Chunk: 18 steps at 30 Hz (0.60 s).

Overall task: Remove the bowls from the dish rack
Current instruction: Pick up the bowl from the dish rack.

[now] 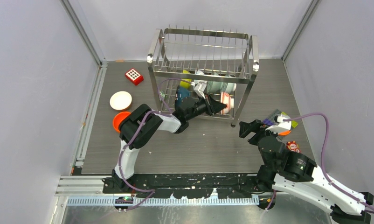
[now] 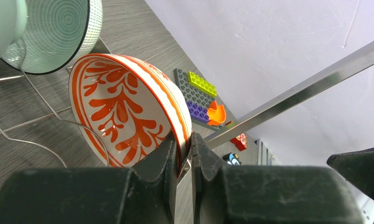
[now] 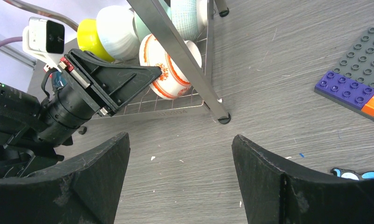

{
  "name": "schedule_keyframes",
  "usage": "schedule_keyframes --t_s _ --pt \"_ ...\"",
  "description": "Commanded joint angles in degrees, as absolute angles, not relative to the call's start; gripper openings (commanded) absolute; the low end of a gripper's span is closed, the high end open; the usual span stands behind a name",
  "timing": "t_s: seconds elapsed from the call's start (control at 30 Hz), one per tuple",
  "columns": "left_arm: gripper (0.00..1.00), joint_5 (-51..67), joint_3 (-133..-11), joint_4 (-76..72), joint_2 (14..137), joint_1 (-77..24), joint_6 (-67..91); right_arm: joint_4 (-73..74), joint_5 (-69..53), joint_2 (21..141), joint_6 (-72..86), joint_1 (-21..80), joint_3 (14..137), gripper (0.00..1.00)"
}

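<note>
Grey table: left gripper reaches into dish rack, pinching patterned bowl.

Plain pale lilac-grey walls box everything in on three sides, with slim metal posts running up at the far corners. The table has a dark grey wood-grain top, a bit scuffed and dotted with small white specks. Silver aluminium rails run along its left edge. Lighting's soft and even.
</note>
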State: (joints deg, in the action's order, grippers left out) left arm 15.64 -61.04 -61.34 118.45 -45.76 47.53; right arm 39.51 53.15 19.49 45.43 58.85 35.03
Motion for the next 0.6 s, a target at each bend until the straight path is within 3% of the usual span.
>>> schedule_keyframes --t_s 0.0,0.57 --pt "0.0 17.6 -63.6 -75.8 115.9 -45.2 50.3 38.7 54.3 18.7 46.2 58.9 35.4 0.84" --pt "0.0 19.0 -60.7 -74.3 109.0 -45.1 48.0 39.1 54.0 18.3 46.8 58.9 35.9 0.84"
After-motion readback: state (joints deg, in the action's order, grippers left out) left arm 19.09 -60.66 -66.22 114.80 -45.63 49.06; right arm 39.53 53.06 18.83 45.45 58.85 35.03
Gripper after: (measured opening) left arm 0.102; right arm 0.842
